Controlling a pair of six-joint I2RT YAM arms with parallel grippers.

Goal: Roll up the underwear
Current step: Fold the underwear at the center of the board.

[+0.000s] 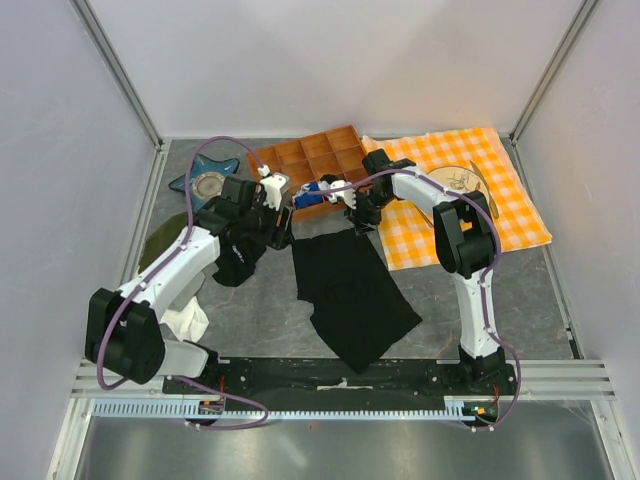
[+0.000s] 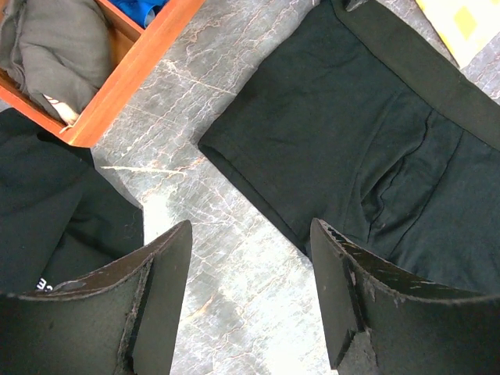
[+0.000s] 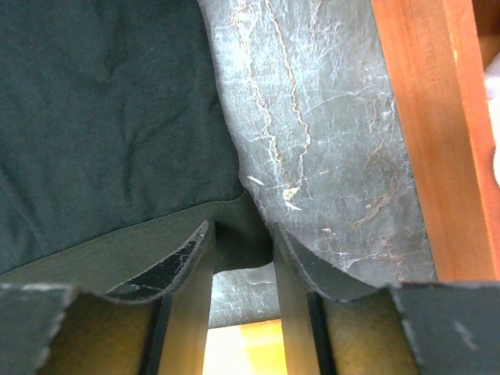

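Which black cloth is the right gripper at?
The underwear spread flat mid-table, waistband corner at the right gripper; the smaller black cloth lies bunched under the left arm.

A grey, marble-veined table [image 1: 250, 310] between pale walls. In the middle the underwear [image 1: 350, 290] lies spread flat and slightly askew, waistband toward the right side. Beyond it an orange wooden compartment tray [image 1: 305, 160] sits on the stone. An orange-and-white checked cloth [image 1: 500, 200] covers the far right, its edge just beside the underwear. On the left are a teal star-shaped dish [image 1: 205, 180], an olive-green cloth [image 1: 158, 240], a smaller black cloth [image 2: 55, 203] by the tray's corner, and a crumpled white cloth [image 1: 190, 322].
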